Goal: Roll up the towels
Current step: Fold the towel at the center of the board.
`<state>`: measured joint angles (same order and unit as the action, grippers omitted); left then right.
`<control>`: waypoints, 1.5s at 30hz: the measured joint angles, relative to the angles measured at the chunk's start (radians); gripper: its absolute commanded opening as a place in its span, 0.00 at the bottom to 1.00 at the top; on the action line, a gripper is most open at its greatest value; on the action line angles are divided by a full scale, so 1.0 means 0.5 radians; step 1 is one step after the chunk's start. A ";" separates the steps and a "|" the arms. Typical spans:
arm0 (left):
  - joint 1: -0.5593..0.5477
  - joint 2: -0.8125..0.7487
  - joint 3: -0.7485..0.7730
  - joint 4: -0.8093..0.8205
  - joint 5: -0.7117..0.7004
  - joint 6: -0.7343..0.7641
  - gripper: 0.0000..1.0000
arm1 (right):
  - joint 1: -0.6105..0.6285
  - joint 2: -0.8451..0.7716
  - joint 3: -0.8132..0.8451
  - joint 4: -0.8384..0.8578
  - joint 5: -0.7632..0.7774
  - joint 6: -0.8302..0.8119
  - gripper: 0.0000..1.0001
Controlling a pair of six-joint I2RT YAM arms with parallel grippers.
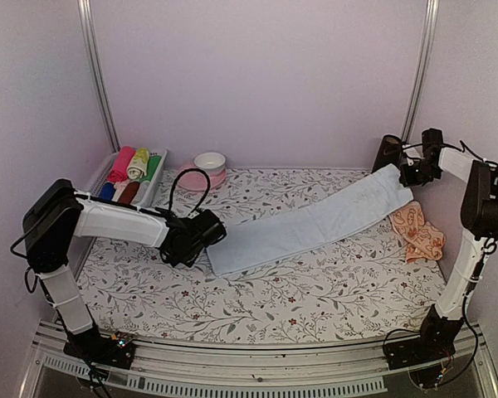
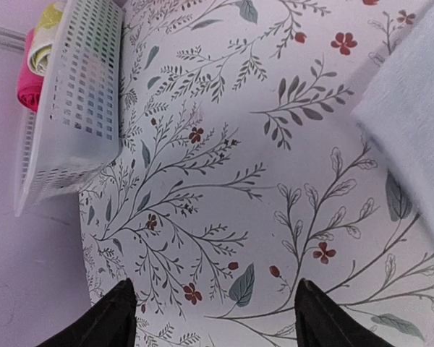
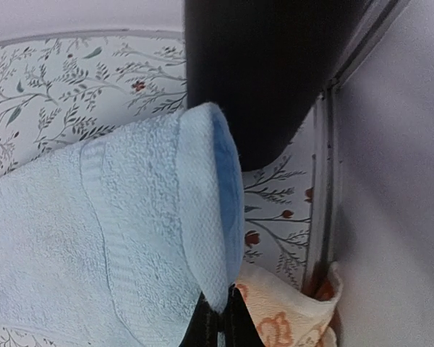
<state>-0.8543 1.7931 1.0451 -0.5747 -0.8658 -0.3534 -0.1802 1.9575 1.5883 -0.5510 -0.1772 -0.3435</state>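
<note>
The pale blue towel [image 1: 315, 222] lies stretched in a long strip from the middle of the floral sheet up to the back right. My right gripper [image 1: 408, 172] is shut on its far end and holds that end lifted; in the right wrist view the towel [image 3: 116, 238] folds over the closed fingertips [image 3: 218, 318]. The peach-orange towel [image 1: 417, 232] lies crumpled at the right edge, also in the right wrist view [image 3: 282, 318]. My left gripper [image 1: 201, 235] is open and empty, just left of the blue towel's near end [image 2: 419, 108], above the sheet.
A white perforated basket [image 1: 153, 178] with several rolled cloths stands at the back left, also in the left wrist view [image 2: 79, 94]. A pink dish with a white bowl [image 1: 207, 164] stands beside it. Walls close in at the back and both sides.
</note>
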 measured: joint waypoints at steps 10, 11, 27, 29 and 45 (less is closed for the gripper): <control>0.009 -0.050 -0.197 0.143 0.137 0.037 0.97 | 0.078 -0.183 0.179 -0.275 -0.237 -0.132 0.02; 0.014 -0.078 -0.214 0.166 0.165 0.044 0.97 | 0.167 -0.211 0.178 -0.293 -0.280 -0.146 0.02; 0.062 -0.529 -0.369 0.523 0.435 0.105 0.97 | 1.057 -0.230 0.214 -0.528 -0.762 -0.206 0.02; 0.062 -0.536 -0.409 0.587 0.455 0.118 0.97 | 1.128 -0.186 0.222 -0.529 -0.793 -0.206 0.02; 0.062 -0.587 -0.557 0.907 0.468 0.184 0.97 | 1.295 -0.018 0.449 -0.552 -0.945 -0.182 0.02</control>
<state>-0.8234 1.4998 0.7666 -0.1211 -0.6315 -0.2615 0.4675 1.9488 1.8130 -0.8272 -0.6495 -0.4343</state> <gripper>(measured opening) 0.973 0.023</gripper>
